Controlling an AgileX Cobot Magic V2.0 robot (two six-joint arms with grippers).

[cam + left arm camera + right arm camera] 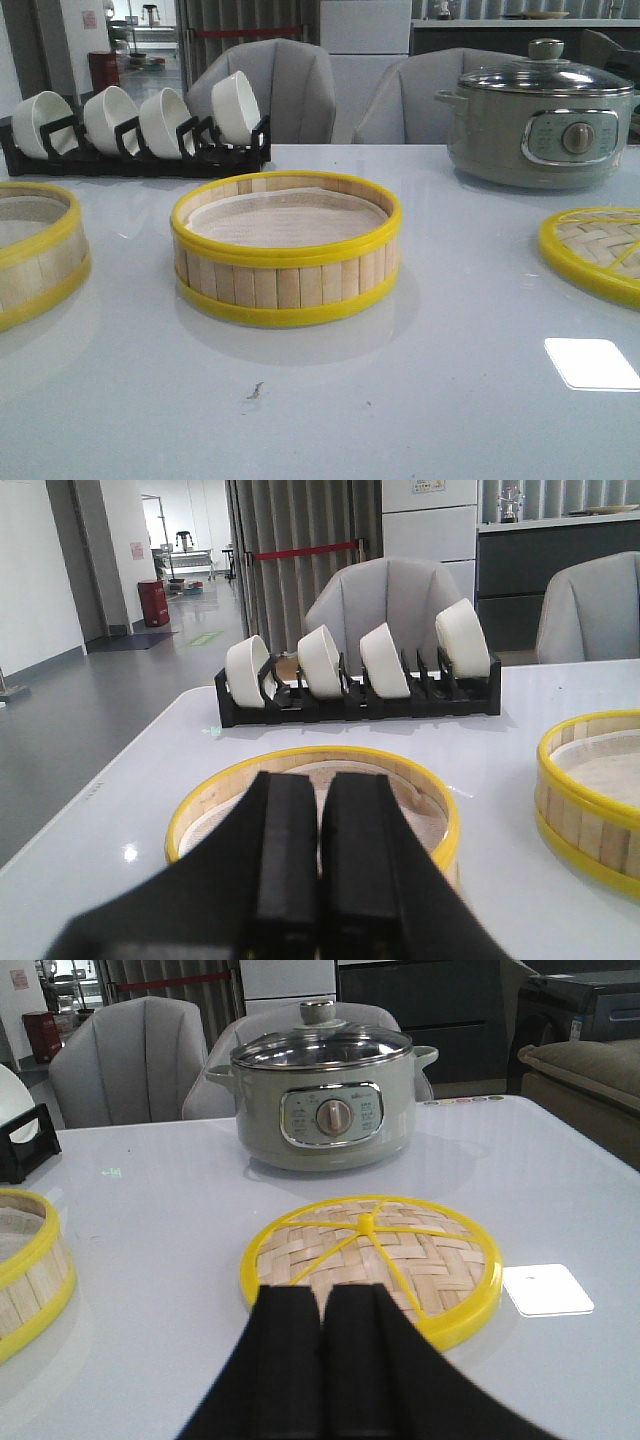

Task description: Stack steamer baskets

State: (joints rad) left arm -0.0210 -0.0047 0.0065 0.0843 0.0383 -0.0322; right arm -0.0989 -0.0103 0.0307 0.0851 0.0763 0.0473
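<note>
One steamer basket (287, 250) with pale slat walls, yellow rims and a whitish liner stands at the table's middle. A second steamer basket (35, 250) is cut off at the left edge. In the left wrist view the left basket (430, 805) lies just beyond my left gripper (320, 785), which is shut and empty; the middle basket (590, 790) shows at the side. My right gripper (322, 1300) is shut and empty, in front of the flat woven lid (400, 1250). The middle basket's edge (30, 1260) shows in the right wrist view. Neither gripper appears in the front view.
The woven lid (600, 250) lies at the right edge. A grey electric pot (540, 120) stands at the back right. A black rack with white bowls (140, 125) stands at the back left. Grey chairs (290, 85) sit behind the table.
</note>
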